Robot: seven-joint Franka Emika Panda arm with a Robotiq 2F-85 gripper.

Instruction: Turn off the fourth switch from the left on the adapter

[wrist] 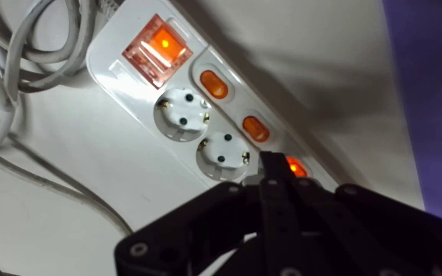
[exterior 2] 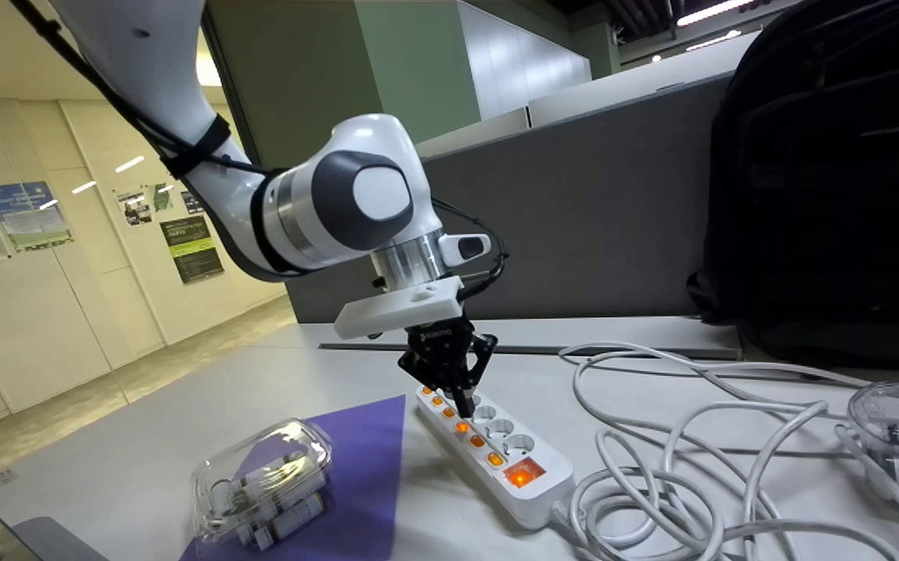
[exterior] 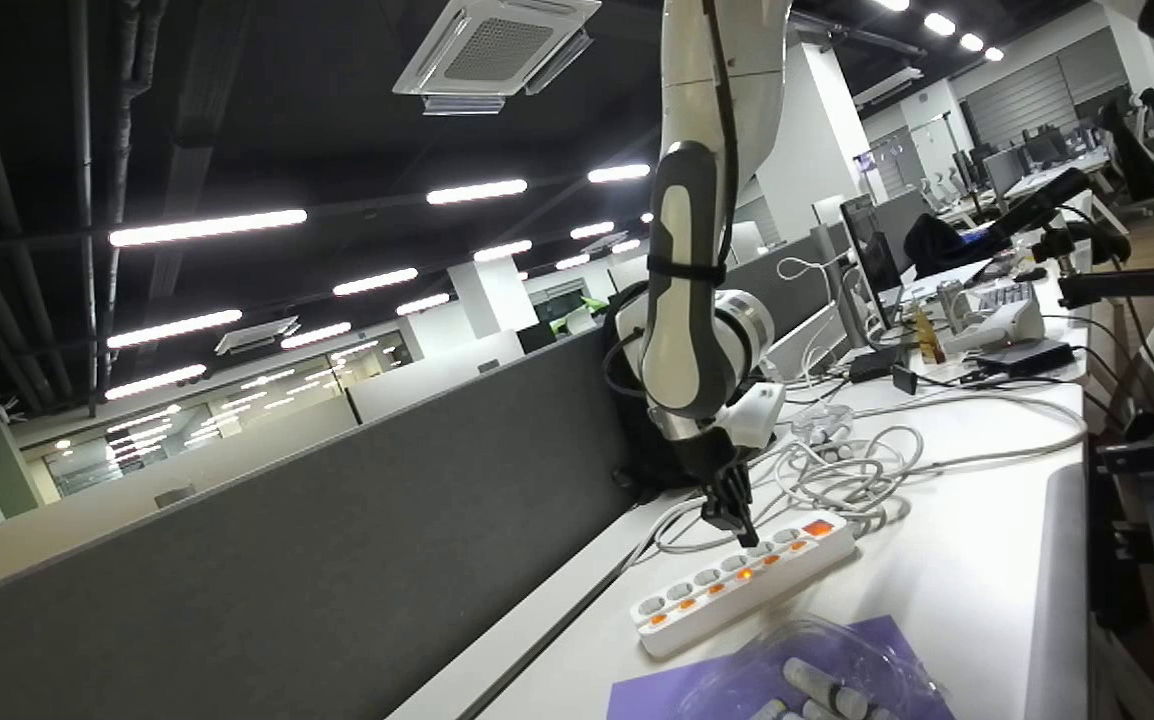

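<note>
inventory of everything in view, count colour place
adapter: one, white, on desk
small switches: six, orange, along adapter
main switch: one, orange, adapter's corded end
sockets: six, white, along adapter
cables: uncountable, white, beside adapter
sheet: one, purple, on desk
containers: two, clear, one overlapping sheet, one by cables
tubes: several, white, inside containers
bag: one, black, before partition
partition: at least one, grey, behind desk
desk: one nearby, white, under adapter
monitors: several, dark, beyond cables
posters: several, mixed colours, on wall
lights: many, white, ceiling
arm: one, white-grey, over desk
gripper: one, black, over adapter
</note>
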